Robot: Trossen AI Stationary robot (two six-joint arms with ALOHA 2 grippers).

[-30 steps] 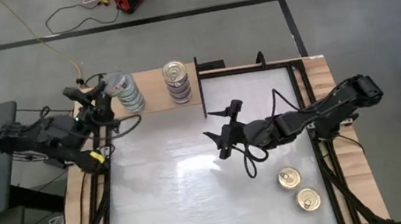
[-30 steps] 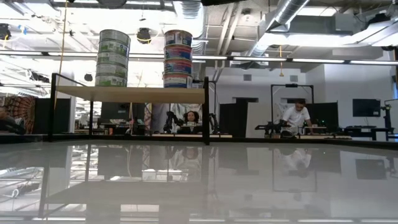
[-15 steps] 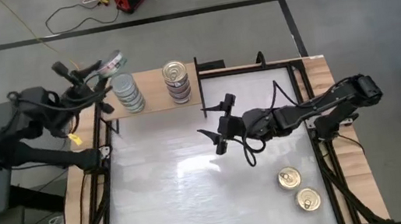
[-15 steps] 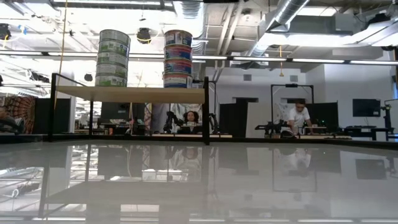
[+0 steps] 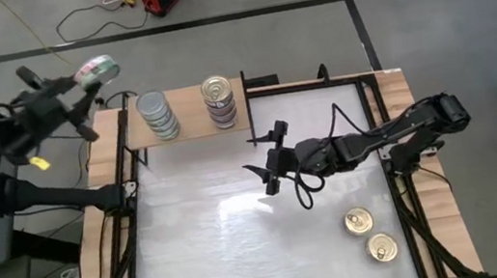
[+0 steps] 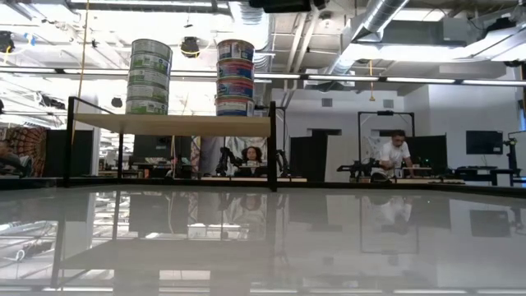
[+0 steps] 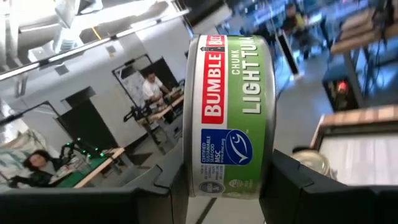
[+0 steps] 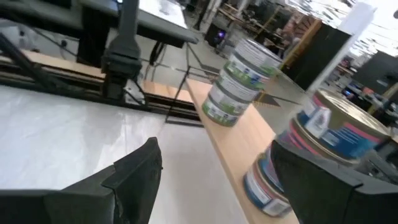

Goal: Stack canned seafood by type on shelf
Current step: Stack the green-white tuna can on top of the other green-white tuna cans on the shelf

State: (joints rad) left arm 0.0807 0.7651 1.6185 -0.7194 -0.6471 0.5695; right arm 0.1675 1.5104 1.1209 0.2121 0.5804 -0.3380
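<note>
High view: the left arm swings a tin up and away from the shelf.

The table (image 5: 207,262) carries the shelf (image 5: 190,126) at its far edge, with a silver-lid stack (image 5: 157,113) and a gold-lid stack (image 5: 218,98) on it. Two gold tins (image 5: 370,235) wait at the near right. The left claw (image 5: 85,84), beside the silver stack a second ago, now sits off the table's far left corner, clamped on a green-label tin (image 7: 227,115), so that tin is not yet stacked. The right claw (image 5: 269,160), jaws wide and empty, has crept slightly leftward over mid-table.
</note>
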